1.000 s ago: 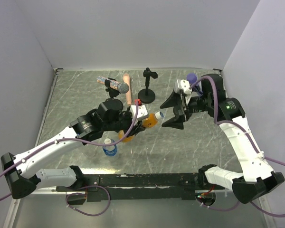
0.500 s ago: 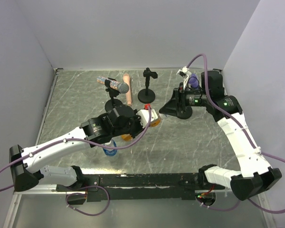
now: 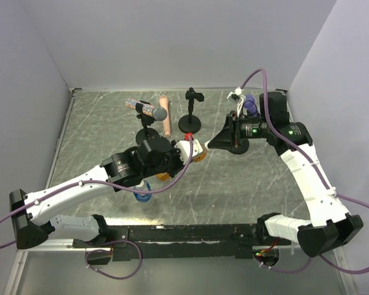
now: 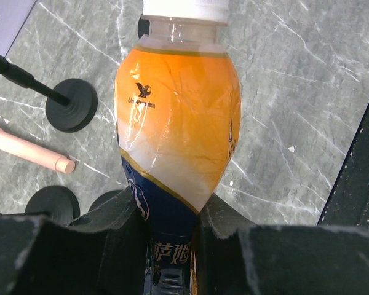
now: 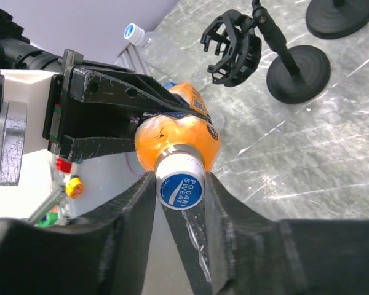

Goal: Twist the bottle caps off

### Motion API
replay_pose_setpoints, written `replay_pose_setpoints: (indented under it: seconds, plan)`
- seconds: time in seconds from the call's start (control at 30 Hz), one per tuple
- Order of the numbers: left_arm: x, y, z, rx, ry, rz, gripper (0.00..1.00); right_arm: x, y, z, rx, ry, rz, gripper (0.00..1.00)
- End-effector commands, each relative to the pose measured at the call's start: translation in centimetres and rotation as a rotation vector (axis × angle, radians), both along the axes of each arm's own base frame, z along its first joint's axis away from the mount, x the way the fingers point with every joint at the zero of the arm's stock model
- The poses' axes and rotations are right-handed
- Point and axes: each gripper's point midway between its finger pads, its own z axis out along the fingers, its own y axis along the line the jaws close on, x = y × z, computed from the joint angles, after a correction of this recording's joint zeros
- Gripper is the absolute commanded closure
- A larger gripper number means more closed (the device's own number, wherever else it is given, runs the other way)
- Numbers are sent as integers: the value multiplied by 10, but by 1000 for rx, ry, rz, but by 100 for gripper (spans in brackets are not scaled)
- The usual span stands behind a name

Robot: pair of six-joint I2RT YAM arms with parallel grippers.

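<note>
Grey marble-patterned tabletop lies beneath both arms, and above it the left gripper is clenched around the middle of a bulbous orange plastic bottle held sideways, while the right gripper pinches its small round white-and-blue screw cap, seated on the neck.

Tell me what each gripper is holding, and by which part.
Left gripper: the orange bottle, clamped around its middle. Right gripper: the same bottle's cap, pinched on its sides.
</note>
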Motion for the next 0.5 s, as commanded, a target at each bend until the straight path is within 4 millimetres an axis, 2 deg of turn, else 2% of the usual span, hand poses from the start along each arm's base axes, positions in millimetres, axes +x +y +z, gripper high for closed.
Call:
replay_pose_setpoints:
  seconds: [0.0, 0.13, 0.3, 0.47]
  plan:
    - [2, -4, 26, -79, -34, 13, 99, -6, 6, 15, 57, 12, 55, 65]
    - [2, -4, 29, -92, -37, 9, 99, -6, 7, 14, 55, 19, 71, 64]
    - [1, -6, 32, -99, -35, 3, 99, -7, 8, 13, 54, 16, 85, 50]
    - [0, -6, 30, -98, -30, -2, 99, -7, 9, 14, 56, 16, 94, 50]
